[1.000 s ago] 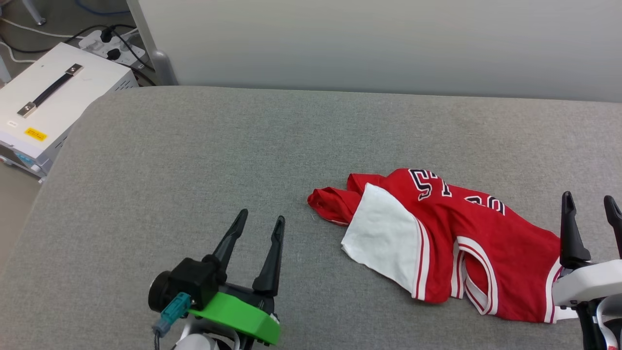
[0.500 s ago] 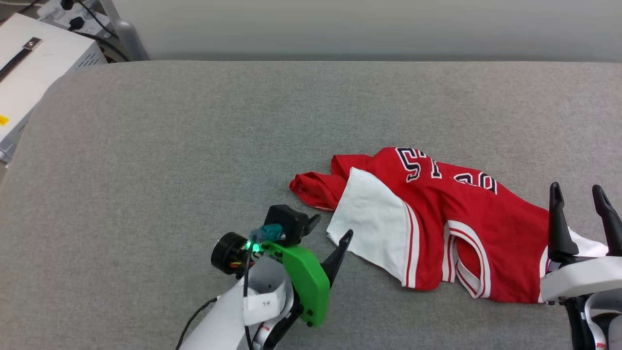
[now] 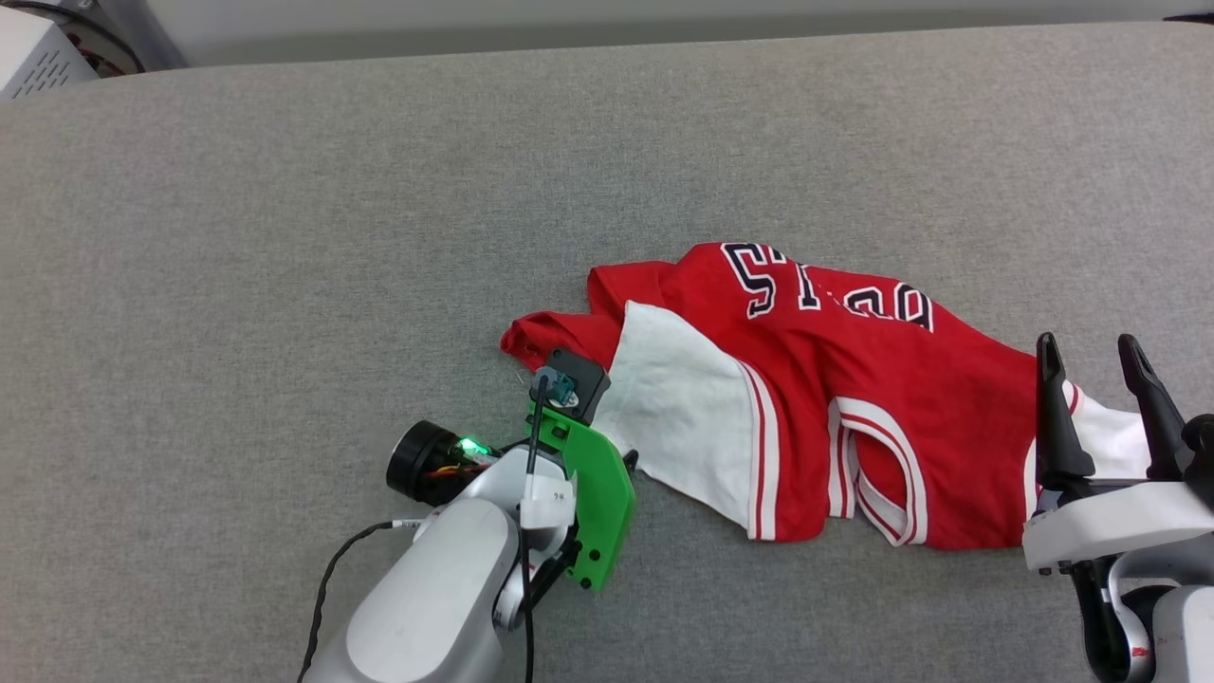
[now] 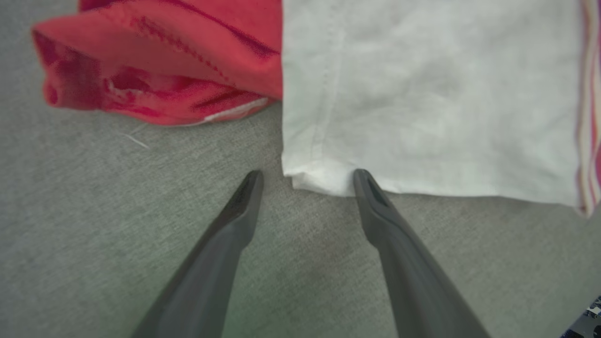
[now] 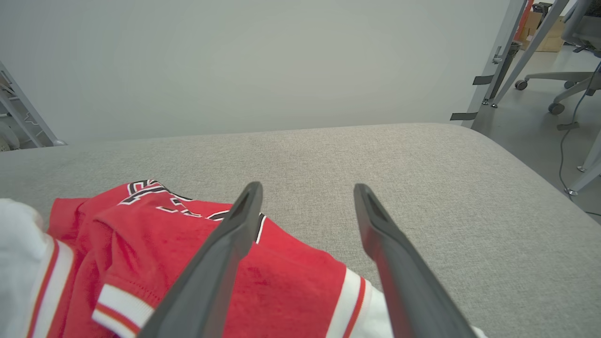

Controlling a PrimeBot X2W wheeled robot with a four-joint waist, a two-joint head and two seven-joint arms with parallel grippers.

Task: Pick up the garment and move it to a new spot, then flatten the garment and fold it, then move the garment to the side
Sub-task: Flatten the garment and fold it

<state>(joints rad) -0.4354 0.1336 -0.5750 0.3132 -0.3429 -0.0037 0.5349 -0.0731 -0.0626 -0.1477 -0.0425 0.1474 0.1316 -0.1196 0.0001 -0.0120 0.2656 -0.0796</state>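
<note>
The garment (image 3: 854, 379) lies crumpled on the grey padded table (image 3: 285, 237), right of centre: red body, black lettering uppermost, one white sleeve (image 3: 673, 417) spread toward the left. My left gripper (image 4: 305, 176) points down at the table, open. Its tips straddle the sleeve's near corner (image 4: 319, 180), and one fingertip (image 4: 364, 180) touches the hem. From the head view its green wrist mount (image 3: 593, 493) covers the fingers. My right gripper (image 3: 1088, 346) stands open and empty over the garment's right end (image 5: 141, 234), fingers pointing away from me.
A white equipment box (image 3: 38, 47) sits off the table's far left corner. A pale wall runs behind the far edge. Past the table's rounded right edge (image 5: 516, 155) there is floor with office chairs (image 5: 563, 80) and metal legs.
The head camera has tilted down, so the whole picture has shifted. My left gripper swung right, turned its fingers downward and came to the white sleeve's corner. The right gripper came down a little.
</note>
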